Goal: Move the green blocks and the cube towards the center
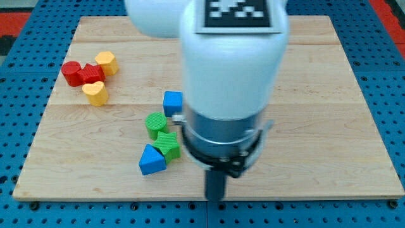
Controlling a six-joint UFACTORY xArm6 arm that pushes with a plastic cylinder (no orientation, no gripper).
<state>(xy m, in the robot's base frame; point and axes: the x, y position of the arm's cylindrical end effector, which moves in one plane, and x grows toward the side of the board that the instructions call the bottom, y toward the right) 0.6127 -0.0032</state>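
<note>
A blue cube (172, 103) sits left of the board's middle. Just below it lies a green cylinder (155, 123), then a green star-shaped block (168, 144), touching or nearly touching each other. A blue triangular block (152, 159) lies against the green star's lower left. My dark rod comes down from the white arm body, and my tip (216, 199) is near the board's bottom edge, to the right of and below the green star and clear of every block. The arm hides the board's middle.
At the view's upper left, a red cylinder (71, 71) and a red block (92, 73) lie together with a yellow block (107, 62) and a yellow heart-shaped block (95, 92). The wooden board (329, 95) rests on a blue pegboard surface.
</note>
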